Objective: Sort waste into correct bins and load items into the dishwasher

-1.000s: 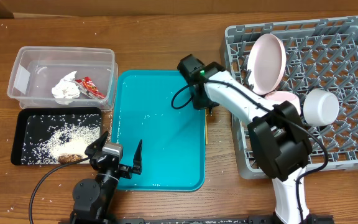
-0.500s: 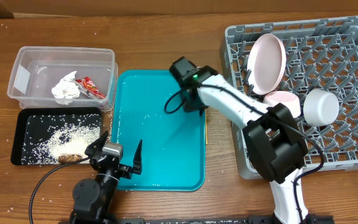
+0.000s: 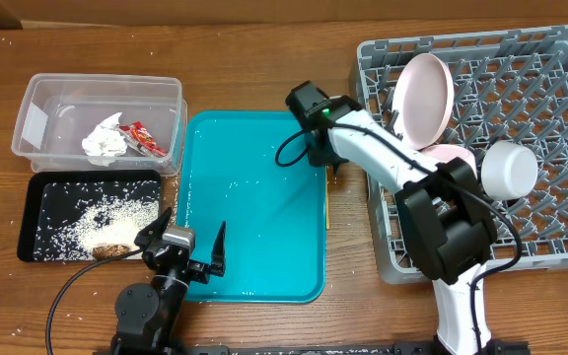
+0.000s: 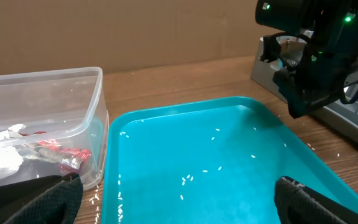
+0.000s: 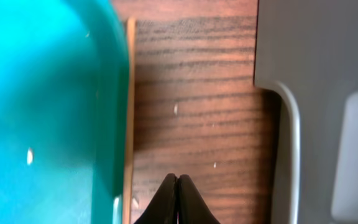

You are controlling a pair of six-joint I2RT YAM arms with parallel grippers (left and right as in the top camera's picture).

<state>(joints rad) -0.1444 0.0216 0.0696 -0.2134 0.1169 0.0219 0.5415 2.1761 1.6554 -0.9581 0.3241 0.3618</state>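
Observation:
My right gripper (image 3: 334, 175) is shut and empty, low over the bare wood between the teal tray and the grey dish rack (image 3: 550, 118). In the right wrist view its closed tips (image 5: 177, 186) sit just right of one wooden chopstick (image 5: 129, 118), which lies along the tray's edge (image 3: 327, 205). My left gripper (image 3: 190, 251) is open and empty over the tray's front left (image 4: 179, 190). The plate (image 3: 422, 99), pink bowl (image 3: 454, 156) and a white bowl (image 3: 508, 168) stand in the rack. The clear tub (image 3: 37, 118) holds the napkin (image 3: 104, 141) and red wrapper (image 3: 146, 138).
The black tray (image 3: 30, 212) holds rice (image 3: 106, 212) and a brown scrap (image 3: 113, 250). The teal tray (image 3: 254, 197) carries a few rice grains (image 4: 188, 179). The rack's grey wall (image 5: 316, 50) is close on the right gripper's right. The right arm (image 4: 316, 50) shows in the left wrist view.
The right gripper swung left over the teal tray, then came back right to the tray's right edge by the chopstick. The left arm has not moved.

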